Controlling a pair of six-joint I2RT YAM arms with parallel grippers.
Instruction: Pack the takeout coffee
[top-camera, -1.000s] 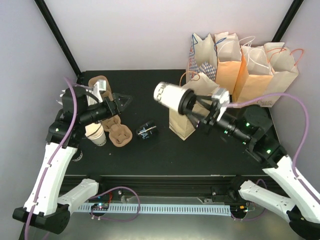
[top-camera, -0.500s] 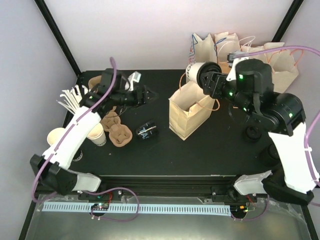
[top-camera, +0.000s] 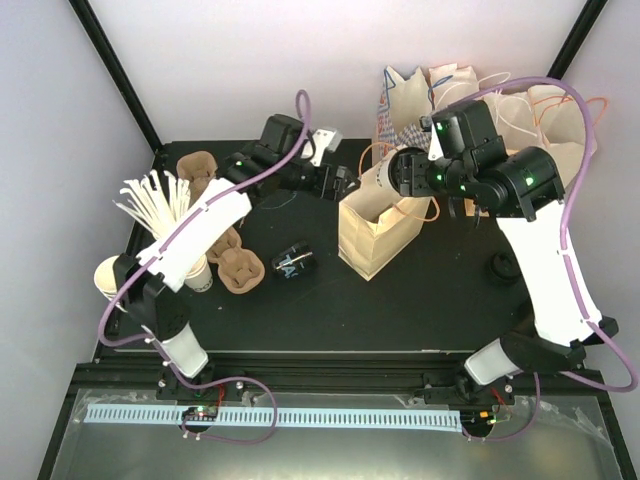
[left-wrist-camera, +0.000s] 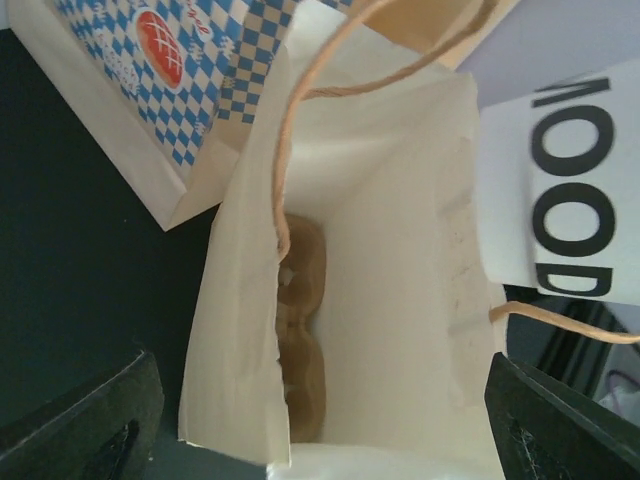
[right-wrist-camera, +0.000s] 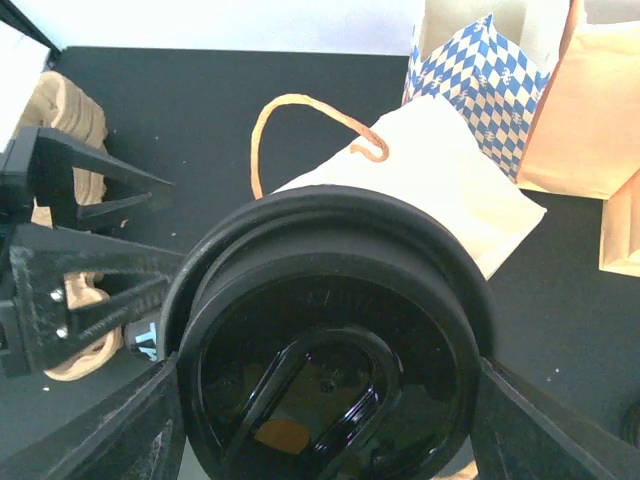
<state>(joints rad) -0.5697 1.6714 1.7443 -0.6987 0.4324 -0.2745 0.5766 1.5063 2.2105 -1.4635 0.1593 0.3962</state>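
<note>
Here the right gripper (top-camera: 408, 172) is clamped on the lidded end of the takeout coffee (top-camera: 376, 180), holding it on its side above the mouth of the open paper bag (top-camera: 372, 245) in the middle of the table (top-camera: 330, 300). The left gripper (top-camera: 338, 184) hovers just left of the bag's far corner, jaws spread wide, empty. A cardboard cup carrier (left-wrist-camera: 300, 330) lies inside the bag.

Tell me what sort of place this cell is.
Likely a mock takeout-packing station in a lab booth: black table, paper bags along the back, pulp cup carriers and the takeout coffee.
</note>
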